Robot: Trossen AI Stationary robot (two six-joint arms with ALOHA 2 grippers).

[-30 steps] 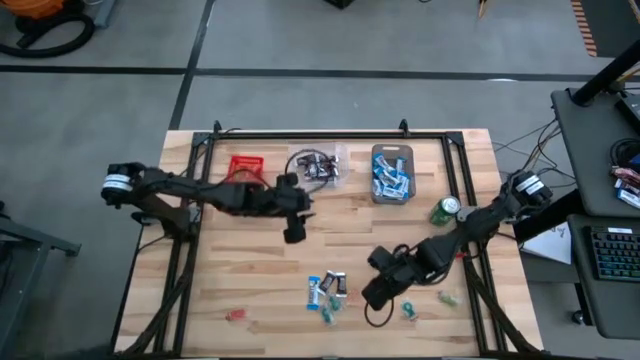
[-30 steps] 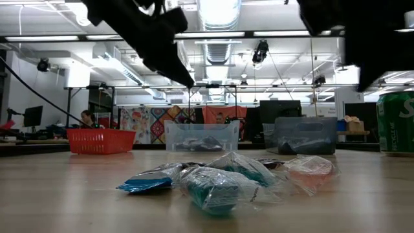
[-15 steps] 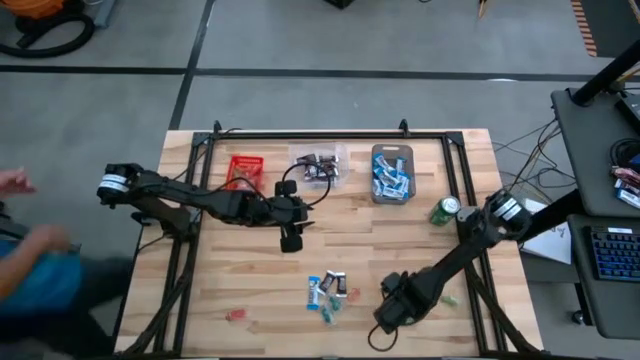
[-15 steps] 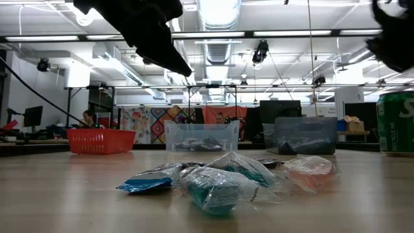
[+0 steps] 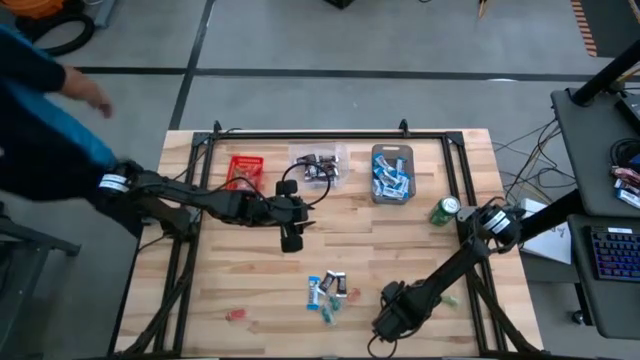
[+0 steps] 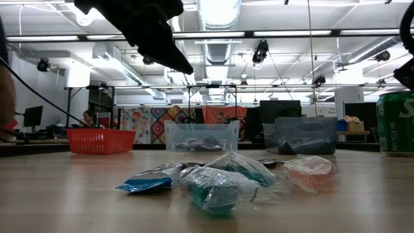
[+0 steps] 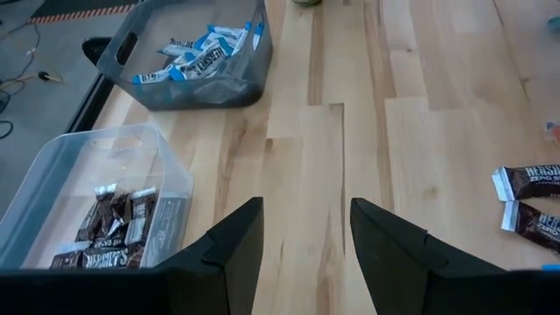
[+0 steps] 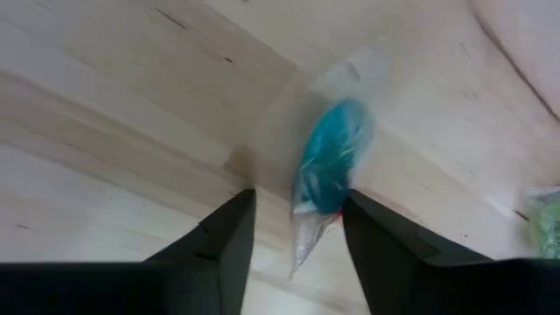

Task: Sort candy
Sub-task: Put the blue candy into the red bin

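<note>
Right pincer (image 8: pixel 293 229) astride teal candy (image 8: pixel 330 166)

A light wooden desk (image 5: pixel 250 290) fills the middle of the high view, ringed by a black metal frame (image 5: pixel 300 133). Along its upper edge stand three bins in a row: a red basket (image 5: pixel 245 168) on the left, a clear bin (image 5: pixel 316 165) in the centre and a grey bin (image 5: pixel 392 172) on the right. A green can (image 5: pixel 444 209) stands upright right of the grey bin. A person in a blue sleeve (image 5: pixel 45 110) leans in at the upper left. A keyboard (image 5: pixel 612 252) lies at the far right edge.
</note>
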